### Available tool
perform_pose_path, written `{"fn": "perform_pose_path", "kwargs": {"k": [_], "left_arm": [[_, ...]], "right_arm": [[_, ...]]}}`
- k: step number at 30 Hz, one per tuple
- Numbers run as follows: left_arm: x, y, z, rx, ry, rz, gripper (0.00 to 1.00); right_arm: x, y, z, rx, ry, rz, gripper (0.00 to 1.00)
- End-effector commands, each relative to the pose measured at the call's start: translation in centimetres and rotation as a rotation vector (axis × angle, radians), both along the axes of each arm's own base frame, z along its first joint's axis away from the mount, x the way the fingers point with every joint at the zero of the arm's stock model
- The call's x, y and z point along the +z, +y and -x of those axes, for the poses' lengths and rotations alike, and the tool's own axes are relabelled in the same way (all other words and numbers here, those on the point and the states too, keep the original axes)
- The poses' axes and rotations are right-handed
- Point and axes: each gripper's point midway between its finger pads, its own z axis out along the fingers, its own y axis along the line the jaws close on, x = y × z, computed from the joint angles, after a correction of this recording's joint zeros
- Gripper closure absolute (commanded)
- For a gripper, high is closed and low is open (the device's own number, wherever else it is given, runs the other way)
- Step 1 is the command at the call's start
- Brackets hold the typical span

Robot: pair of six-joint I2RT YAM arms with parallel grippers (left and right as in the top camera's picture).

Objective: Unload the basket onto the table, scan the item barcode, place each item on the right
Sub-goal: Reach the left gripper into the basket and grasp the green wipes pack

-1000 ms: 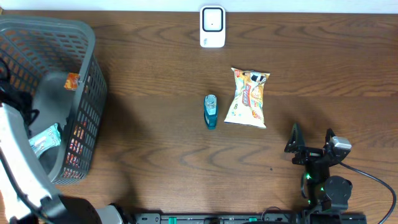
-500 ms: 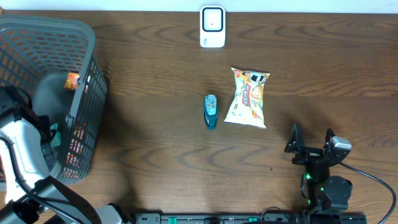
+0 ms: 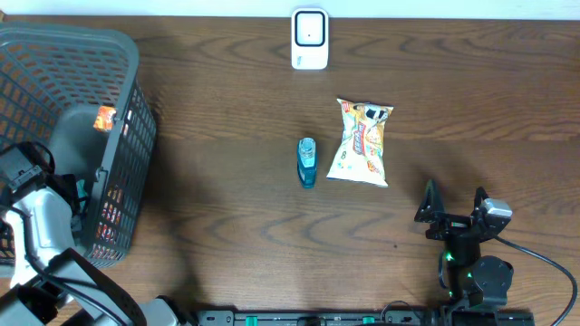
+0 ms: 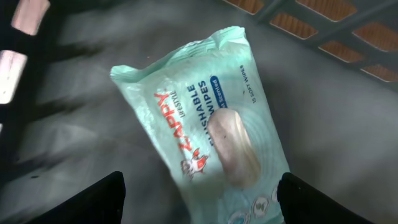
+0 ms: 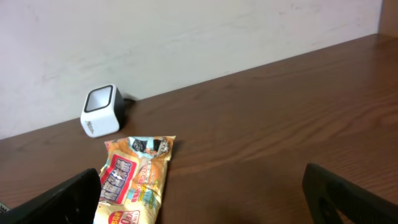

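Overhead: grey plastic mesh basket [image 3: 127, 63] at the table's left edge, white left arm [image 3: 36, 217] reaching down into it, so the basket floor is mostly hidden. Small white box scanner [image 3: 309, 39] at the far edge, well apart from the basket. Mid-table, a small blue bottle [image 3: 307, 162] lies flat just beside a yellow foil snack bag [image 3: 362, 142]. Right gripper [image 3: 453, 210] sits near the front right, jaws spread, nothing in them. Left wrist: mint-green soft pack of flushable wipes [image 4: 186, 106] lies flat on the grey basket floor, printed face and oval flip lid up (no barcode visible on this face). Its long axis runs diagonally, sealed end at upper left and the other end running out the bottom right of frame. Left gripper [image 4: 199, 199] is released, its black fingertips [image 4: 99, 199] wide apart on either side of the pack's lower end, not clamping it. Right wrist: scanner and snack bag ahead on the brown wood table [image 5: 280, 112], fingers wide and empty.
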Motion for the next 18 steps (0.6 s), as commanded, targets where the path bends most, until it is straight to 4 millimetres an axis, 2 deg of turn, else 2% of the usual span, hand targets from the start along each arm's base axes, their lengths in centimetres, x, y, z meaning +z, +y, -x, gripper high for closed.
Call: {"fn": "perform_pose_path", "kwargs": {"k": [1, 5, 6, 8, 11, 12, 15, 18], "left_arm": [[-1.7, 0.2, 0.2, -0.001, 0.041, 0.02, 0.21], [-3.2, 0.6, -0.3, -0.002, 0.048, 0.026, 0.25], [-3.6, 0.6, -0.3, -0.002, 0.055, 0.032, 0.34], [-4.3, 0.5, -0.2, -0.002, 0.071, 0.045, 0.61], [-4.7, 0.4, -0.1, -0.015, 0.087, 0.053, 0.89], [-4.6, 0.4, -0.1, -0.021, 0.088, 0.051, 0.92], [-4.1, 0.5, -0.3, -0.021, 0.072, 0.04, 0.93], [-2.7, 0.3, -1.7, -0.044, -0.006, 0.053, 0.92]], "right_arm": [[0.0, -0.1, 0.0, -0.005, 0.0, 0.009, 0.01], [0.0, -0.1, 0.0, -0.005, 0.0, 0.009, 0.01], [0.0, -0.1, 0.0, -0.005, 0.0, 0.009, 0.01], [0.0, -0.1, 0.0, -0.005, 0.0, 0.009, 0.01], [0.0, -0.1, 0.0, -0.005, 0.0, 0.009, 0.01], [0.0, -0.1, 0.0, -0.005, 0.0, 0.009, 0.01], [0.0, -0.1, 0.0, -0.005, 0.0, 0.009, 0.01], [0.0, -0.1, 0.0, -0.005, 0.0, 0.009, 0.01]]}}
